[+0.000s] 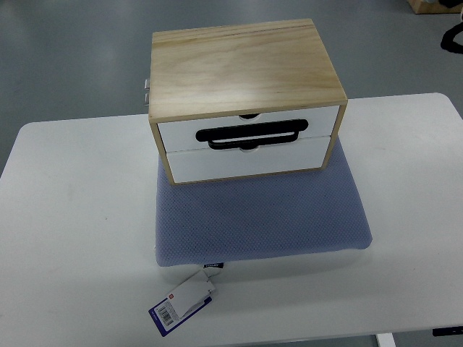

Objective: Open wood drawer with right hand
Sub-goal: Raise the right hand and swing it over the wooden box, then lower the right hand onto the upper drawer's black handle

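Light wooden two-drawer box (246, 76) with white drawer fronts, standing on the far half of a blue-grey mesh cushion (260, 217) laid on a white rounded table (72, 217); both drawers sit flush with the frame, and a black loop handle (248, 135) lies across the upper drawer front (249, 126), just above the lower drawer front (249, 160). Only part of one robot hand appears in the view, at the top right edge, so the hands' finger posture cannot be told. Bare tabletop lies to both sides of the cushion, whose white-and-blue tag (184, 302) hangs over the near edge.
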Motion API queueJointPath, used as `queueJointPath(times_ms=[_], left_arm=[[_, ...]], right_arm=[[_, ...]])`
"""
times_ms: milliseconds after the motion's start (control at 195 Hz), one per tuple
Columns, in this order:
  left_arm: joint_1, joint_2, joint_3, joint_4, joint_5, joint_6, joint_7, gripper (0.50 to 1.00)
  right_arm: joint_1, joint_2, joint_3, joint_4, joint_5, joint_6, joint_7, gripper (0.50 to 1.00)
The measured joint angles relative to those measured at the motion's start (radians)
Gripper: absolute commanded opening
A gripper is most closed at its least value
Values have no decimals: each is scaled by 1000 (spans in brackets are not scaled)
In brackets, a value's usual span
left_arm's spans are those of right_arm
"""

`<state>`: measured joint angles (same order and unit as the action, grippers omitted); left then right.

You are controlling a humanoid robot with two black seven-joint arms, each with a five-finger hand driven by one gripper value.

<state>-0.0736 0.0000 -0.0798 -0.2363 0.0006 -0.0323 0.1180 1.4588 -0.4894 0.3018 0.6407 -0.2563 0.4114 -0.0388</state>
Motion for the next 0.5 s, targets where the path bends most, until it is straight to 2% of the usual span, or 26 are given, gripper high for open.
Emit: queueJointPath(times_ms=[149, 339, 499], left_arm=[[0, 0, 0, 0, -1, 0, 0, 1000], [-1, 0, -2, 0, -2, 0, 0, 1000], [0, 0, -1, 0, -2, 0, 0, 1000]], right_arm=[[165, -6, -184, 110, -116, 37, -64, 946], [398, 10, -425, 341, -147, 103, -186, 946], [511, 48, -520, 521, -143, 146, -208, 946]])
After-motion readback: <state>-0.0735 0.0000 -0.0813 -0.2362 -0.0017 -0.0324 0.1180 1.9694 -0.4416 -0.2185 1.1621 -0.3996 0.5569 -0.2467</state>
